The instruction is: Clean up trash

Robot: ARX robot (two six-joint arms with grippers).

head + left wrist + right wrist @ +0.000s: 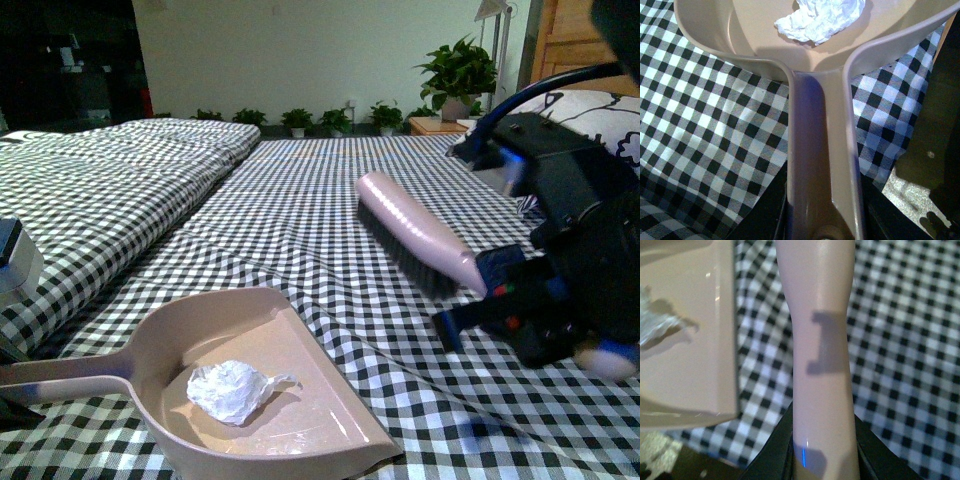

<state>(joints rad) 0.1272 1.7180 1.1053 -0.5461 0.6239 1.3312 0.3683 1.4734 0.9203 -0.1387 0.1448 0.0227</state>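
- Trash (232,389) already lies inside the dustpan (320,425), just beyond its handle, which the left fingers (822,227) clench.
- Farther off, beyond the dustpan's open lip, the right fingers (822,460) grasp the brush (415,235).

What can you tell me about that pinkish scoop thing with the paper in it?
It is a beige-pink dustpan of smooth, glossy plastic: a wide shallow tray with raised side and back walls, an open flat front lip, and a long straight handle. It lies on the black-and-white checked cloth. A crumpled white paper wad rests inside the tray. The left tool grips the handle's end. The brush hovers apart from it.
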